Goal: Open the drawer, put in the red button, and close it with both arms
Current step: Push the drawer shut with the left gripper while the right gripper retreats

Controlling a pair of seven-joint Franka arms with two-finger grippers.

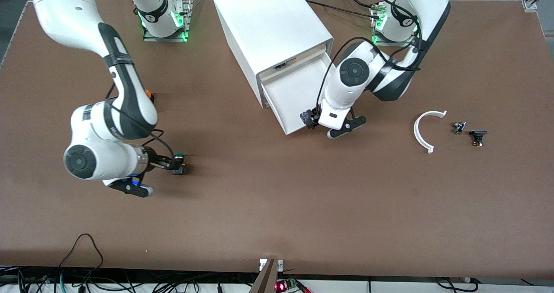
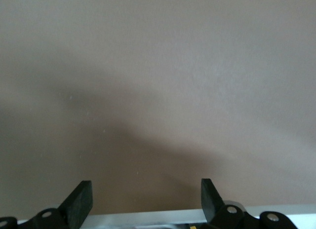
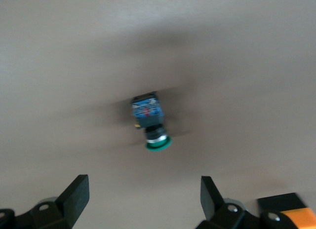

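Observation:
The drawer stands pulled out of the white cabinet, and its tray shows nothing inside. My left gripper is open at the drawer's front rim; in the left wrist view the white rim lies between the fingers. My right gripper is open and high over the table toward the right arm's end, just short of a green-capped button lying on its side. That button lies ahead of the open fingers in the right wrist view. The red button does not show plainly.
A small orange thing peeks out beside the right forearm. A white curved piece, a small metal part and a black part lie toward the left arm's end. Bare brown table spreads nearer the camera.

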